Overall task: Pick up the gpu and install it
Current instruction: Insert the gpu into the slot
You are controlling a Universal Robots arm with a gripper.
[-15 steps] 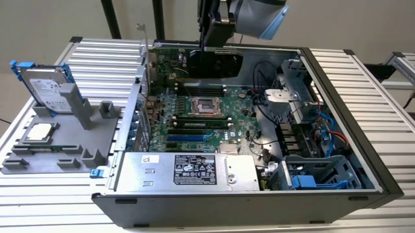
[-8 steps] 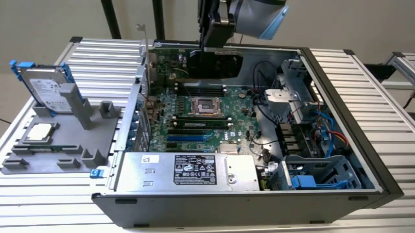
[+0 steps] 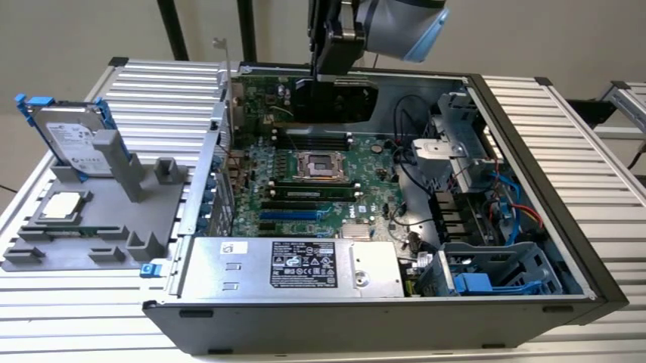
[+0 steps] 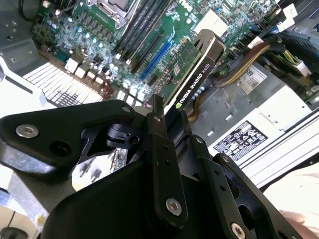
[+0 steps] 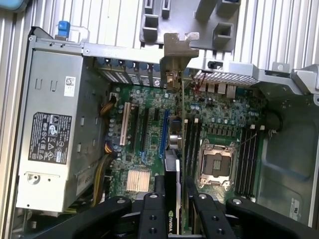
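Claw (image 4: 172, 117) pinched the gpu (image 4: 192, 64) by its top edge, holding it upright above the computer case's (image 3: 525, 121) board (image 3: 302, 181). Stiff, light, fragile card, I'd judge; edges and cooler were the safest hold.

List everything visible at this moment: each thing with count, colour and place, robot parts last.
gpu: one, green card with black cooler, held above the motherboard inside the computer case; seen edge-on in both wrist views.
computer case: one, dark grey, lying open on the ribbed table.
motherboard: one, green, on the case floor, with an empty processor socket.
power supply: one, silver, along the case's near wall in the exterior view.
hard drive: one, silver with blue clips, upright in the grey holder at the exterior view's left.
processor chip: one, square silver, flat on the holder.
holder: one, grey, beside the case.
table: one, ribbed silver.
gripper: one, black, shut on the gpu.
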